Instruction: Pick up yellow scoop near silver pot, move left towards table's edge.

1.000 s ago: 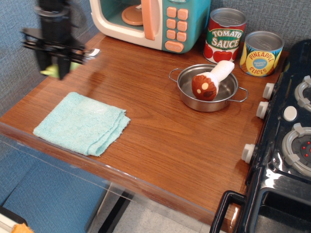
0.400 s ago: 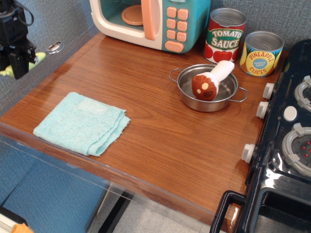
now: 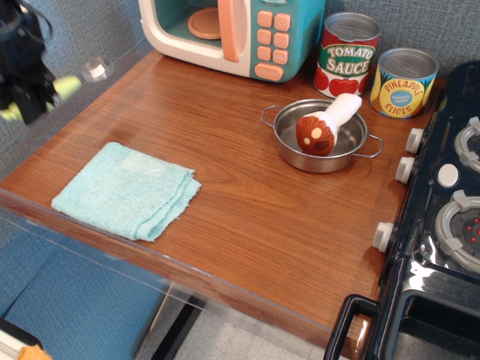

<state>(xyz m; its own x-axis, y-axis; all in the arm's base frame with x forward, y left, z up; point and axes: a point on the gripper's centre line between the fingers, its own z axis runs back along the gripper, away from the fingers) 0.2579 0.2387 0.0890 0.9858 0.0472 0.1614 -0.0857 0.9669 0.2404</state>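
Yellow scoop (image 3: 56, 88) pinched in our black gripper (image 3: 26, 94), its silver bowl jutting right, hangs past the table (image 3: 247, 202) left edge, far from the silver pot (image 3: 322, 142), seemingly carried there for release.

Single view only: looked down steeply from above the front edge of the table (image 3: 247, 225), faced toward the back wall, framed at medium range from toy stove (image 3: 442, 217) to left edge.
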